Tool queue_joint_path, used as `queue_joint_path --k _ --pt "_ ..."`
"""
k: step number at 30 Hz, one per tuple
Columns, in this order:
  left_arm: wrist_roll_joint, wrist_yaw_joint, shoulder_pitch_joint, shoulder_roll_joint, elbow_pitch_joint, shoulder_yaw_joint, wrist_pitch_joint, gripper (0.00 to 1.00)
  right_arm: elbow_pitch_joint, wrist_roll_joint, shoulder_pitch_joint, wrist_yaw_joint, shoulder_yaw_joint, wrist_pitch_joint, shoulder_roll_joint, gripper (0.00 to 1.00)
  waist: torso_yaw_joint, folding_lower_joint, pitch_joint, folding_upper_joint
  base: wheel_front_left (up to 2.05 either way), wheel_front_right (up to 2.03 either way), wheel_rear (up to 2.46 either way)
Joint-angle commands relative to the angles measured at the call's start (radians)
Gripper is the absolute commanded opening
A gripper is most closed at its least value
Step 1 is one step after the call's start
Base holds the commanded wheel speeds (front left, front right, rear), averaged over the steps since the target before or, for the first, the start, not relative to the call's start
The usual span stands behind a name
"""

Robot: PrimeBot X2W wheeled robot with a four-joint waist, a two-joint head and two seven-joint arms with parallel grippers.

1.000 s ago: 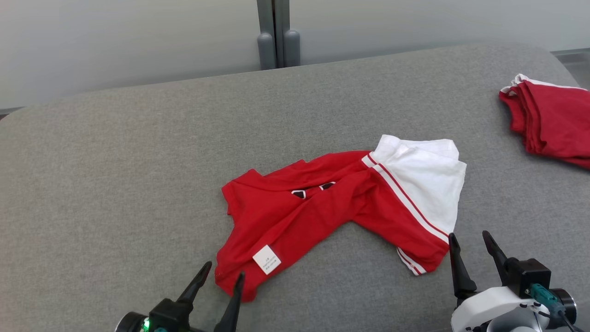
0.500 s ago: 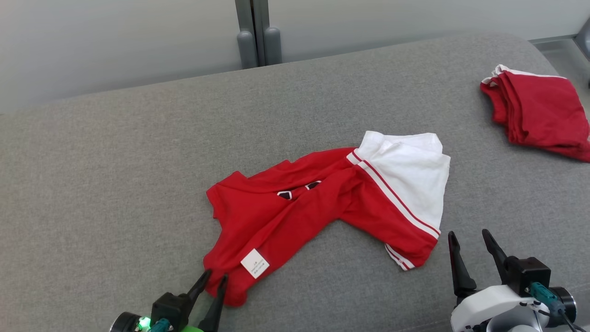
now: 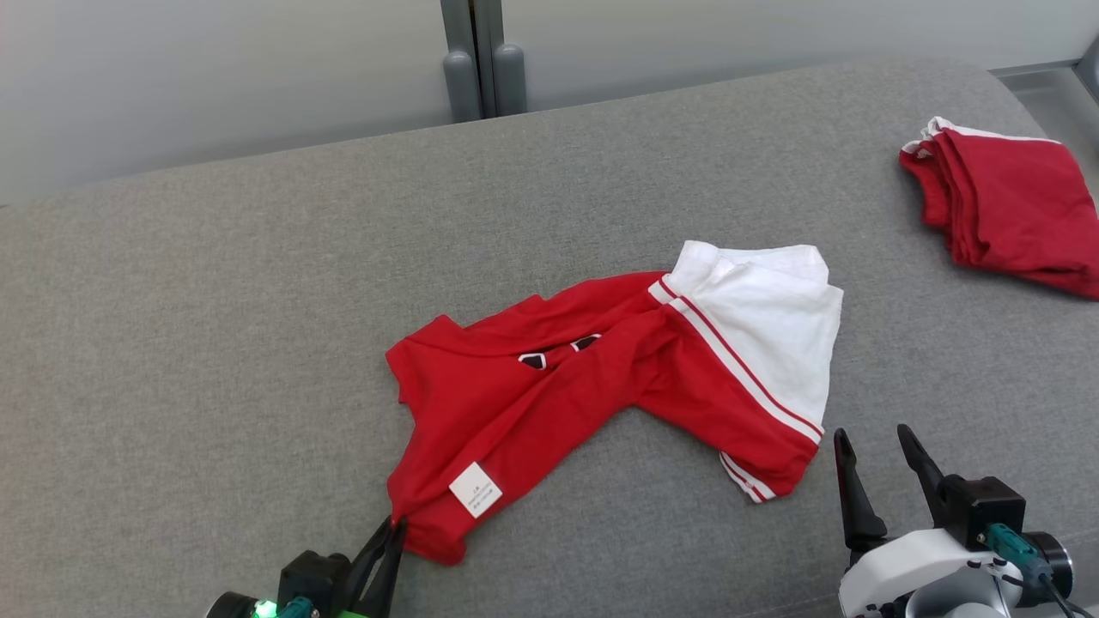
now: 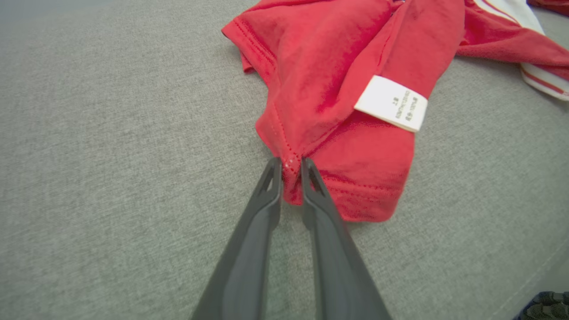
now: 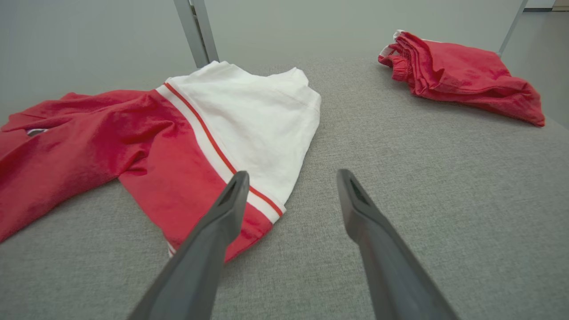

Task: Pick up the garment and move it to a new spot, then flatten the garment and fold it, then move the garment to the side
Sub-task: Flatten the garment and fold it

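Tapered dark-grey fingers (image 4: 249, 249) meet black mounts (image 3: 979, 506); the white right wrist (image 3: 901, 562) carries a seemingly teal plug (image 3: 1000, 541).

A grey fabric surface (image 3: 215, 300) spreads wide. Near its far right corner lies a folded red cloth (image 3: 1004, 215) with a white edge. Behind the surface a grey post (image 3: 481, 56) stands against a pale wall (image 3: 215, 77).

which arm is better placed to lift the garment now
Left. The left gripper is shut on the near hem corner of the garment; the right gripper stands open beside the striped end, gripping nothing.
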State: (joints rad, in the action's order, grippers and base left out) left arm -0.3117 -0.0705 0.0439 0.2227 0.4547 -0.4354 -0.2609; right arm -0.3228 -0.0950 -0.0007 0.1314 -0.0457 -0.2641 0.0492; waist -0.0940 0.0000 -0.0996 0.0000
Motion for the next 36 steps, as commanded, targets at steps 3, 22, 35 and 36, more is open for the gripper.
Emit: queue_joint_path --k 3,22,35,36 --pt "-0.009 -0.006 0.020 -0.002 0.005 -0.001 -0.004 0.00 0.001 0.000 -0.003 -0.002 -0.002 0.000 0.002 1.00 -0.002 0.0000 0.002 0.0000 0.00 0.00 0.00" --pt "0.045 0.064 0.089 0.095 -0.284 0.049 0.057 0.00 -0.010 -0.011 0.011 -0.002 -0.005 0.000 0.003 1.00 0.063 0.0000 0.043 0.0000 0.00 0.00 0.00" --pt "0.020 0.088 -0.175 0.078 -0.333 -0.038 0.081 0.00 -0.013 -0.019 0.060 -0.002 -0.019 0.000 0.002 1.00 0.095 0.0000 0.067 0.0000 0.00 0.00 0.00" --pt "0.018 0.089 -0.190 0.072 -0.327 -0.044 0.079 0.00 -0.014 -0.017 0.059 -0.002 -0.020 0.000 0.002 1.00 0.099 0.0000 0.068 0.0000 0.00 0.00 0.00"
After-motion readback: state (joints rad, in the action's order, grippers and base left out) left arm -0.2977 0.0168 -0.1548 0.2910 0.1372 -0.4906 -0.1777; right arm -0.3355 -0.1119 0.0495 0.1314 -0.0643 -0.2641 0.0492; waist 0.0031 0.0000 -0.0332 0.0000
